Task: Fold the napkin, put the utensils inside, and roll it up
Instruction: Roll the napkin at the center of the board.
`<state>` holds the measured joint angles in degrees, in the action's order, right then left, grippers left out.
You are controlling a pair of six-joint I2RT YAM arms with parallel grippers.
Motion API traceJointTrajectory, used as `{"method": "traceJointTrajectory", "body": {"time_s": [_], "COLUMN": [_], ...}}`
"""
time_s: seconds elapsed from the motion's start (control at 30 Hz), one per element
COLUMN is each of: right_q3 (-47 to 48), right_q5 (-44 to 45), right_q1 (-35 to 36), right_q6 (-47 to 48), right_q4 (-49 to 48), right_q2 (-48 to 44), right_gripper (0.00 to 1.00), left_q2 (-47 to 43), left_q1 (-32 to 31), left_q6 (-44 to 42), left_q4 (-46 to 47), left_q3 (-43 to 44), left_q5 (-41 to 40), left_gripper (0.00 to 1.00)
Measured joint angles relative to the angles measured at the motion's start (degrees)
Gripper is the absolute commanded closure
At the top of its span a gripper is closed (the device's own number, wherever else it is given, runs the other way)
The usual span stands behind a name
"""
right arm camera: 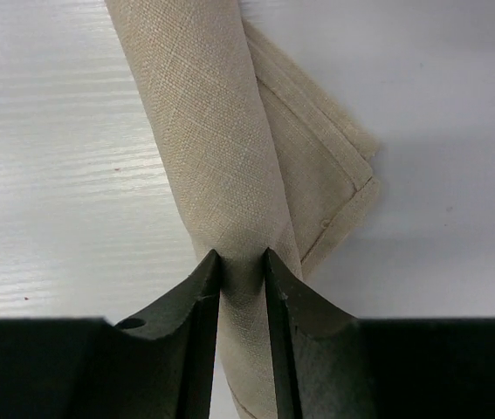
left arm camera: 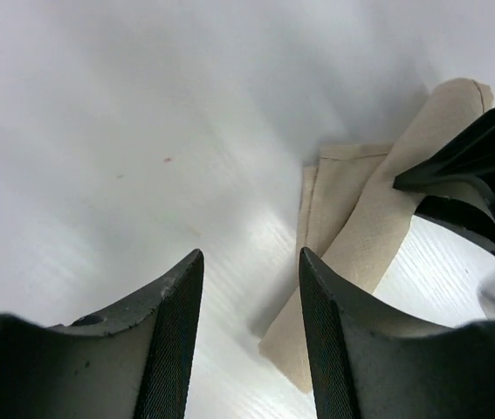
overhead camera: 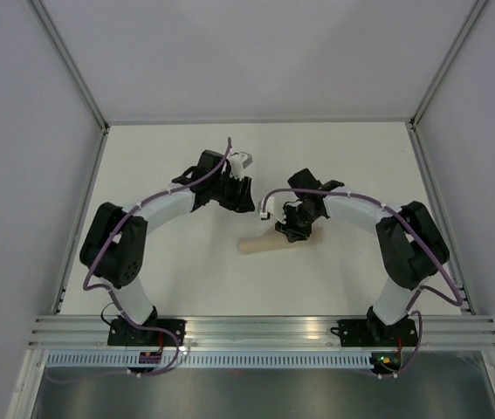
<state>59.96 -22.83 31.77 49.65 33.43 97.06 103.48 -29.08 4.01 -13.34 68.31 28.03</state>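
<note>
Table (overhead camera: 186,161): white, matte, with pale walls on three sides; both arm bases are bolted at its near edge.
Left arm (overhead camera: 155,209): white links with black joints, bent up and inward, ending left of the table's middle.
Right arm (overhead camera: 360,205): same build, mirrored, reaching in toward the middle.
Napkin (right arm camera: 212,131): tan woven cloth rolled into a tube, lying on the table near its middle, just right of centre. From above, the roll (overhead camera: 260,244) runs roughly left to right, with its right end under the right arm's tool. A flat hemmed corner sticks out from beneath the roll on one side. In the left wrist view the napkin (left arm camera: 360,227) lies ahead and to the right.
Right gripper (right arm camera: 243,257): narrow, its two black fingers pressed against either side of the roll near one end, pinching it.
Left gripper (left arm camera: 250,257): jaws apart with bare table and an end of the napkin showing between them, holding nothing, beside the napkin and apart from it.
</note>
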Motion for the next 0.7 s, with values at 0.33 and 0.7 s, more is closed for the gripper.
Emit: {"method": "traceJointTrajectory", "body": {"time_s": [0.33,0.7], "right_q3": [18.64,28.52], "right_q5": [-9.81,-12.52], "right_q1": [-5.7,-6.84], "right_q6": [2.51,2.86], "right_q4": [18.14,28.04], "right_q2": [16.0,24.2], "right_gripper": [0.68,0.67], "left_q2": [-24.74,-32.35], "left_q1": [0.0,-16.74], "left_q6": [6.49,-0.98], "left_q4": [23.43,41.46], "left_q3": [-24.46,-41.16], "left_q5": [-15.3,-27.02], "left_gripper": [0.44,0.41]}}
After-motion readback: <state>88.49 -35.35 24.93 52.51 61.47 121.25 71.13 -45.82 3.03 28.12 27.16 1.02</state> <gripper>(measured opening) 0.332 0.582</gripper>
